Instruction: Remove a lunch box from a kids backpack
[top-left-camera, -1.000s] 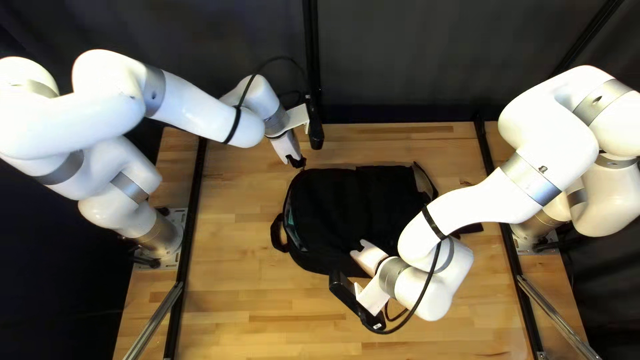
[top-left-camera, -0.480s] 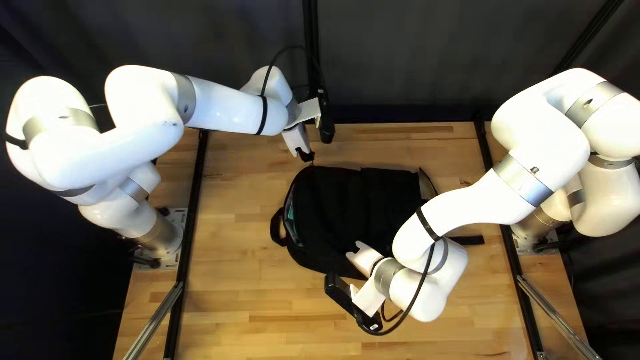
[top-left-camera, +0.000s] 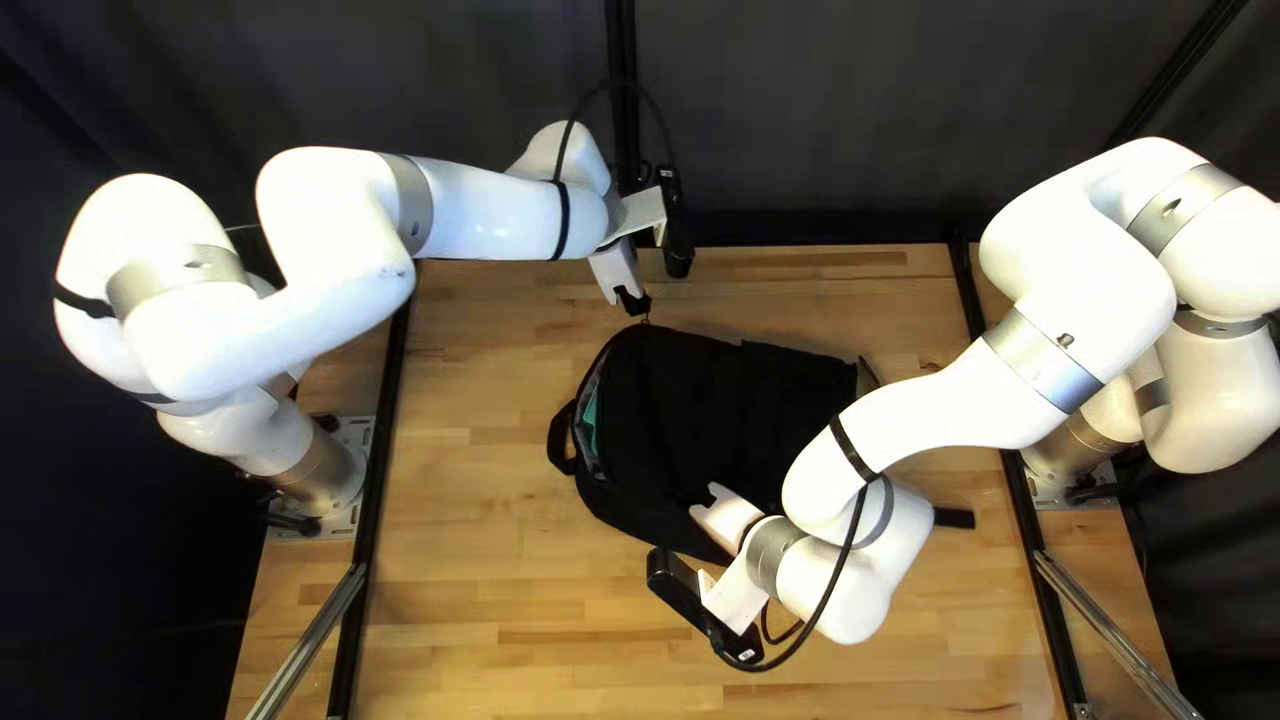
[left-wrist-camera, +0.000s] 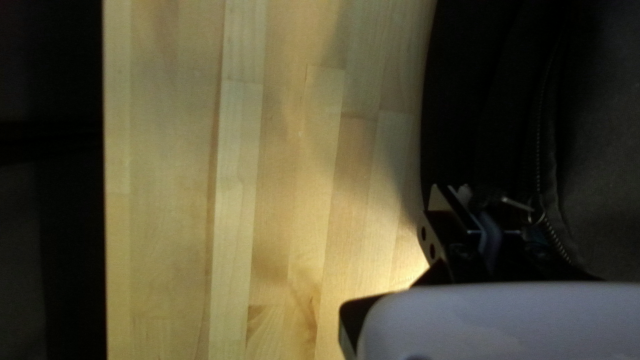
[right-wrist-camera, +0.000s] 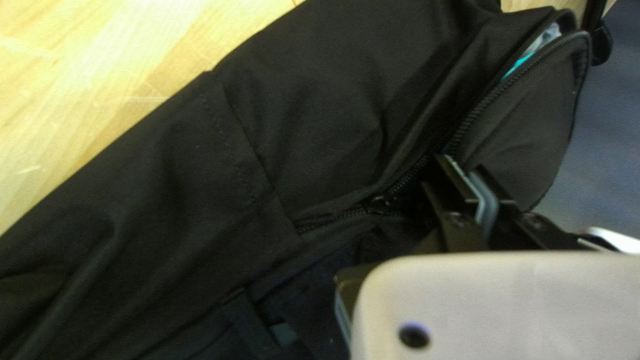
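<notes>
In the top left view, the left end effector (top-left-camera: 635,306) has moved toward 2 o'clock; the backpack (top-left-camera: 707,414) has turned clockwise.

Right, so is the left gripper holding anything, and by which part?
Yes: the left gripper has the backpack's zipper pull, pinched at its free end, away from where it joins the zipper.

You could not read any words or numbers. In the top left view, you saw a tiny dark mark (top-left-camera: 1064,340) on the right arm (top-left-camera: 960,400), at the right, and a tiny white spot (top-left-camera: 748,655) on a black box (top-left-camera: 678,583), low in the middle. Both were too small to read.
</notes>
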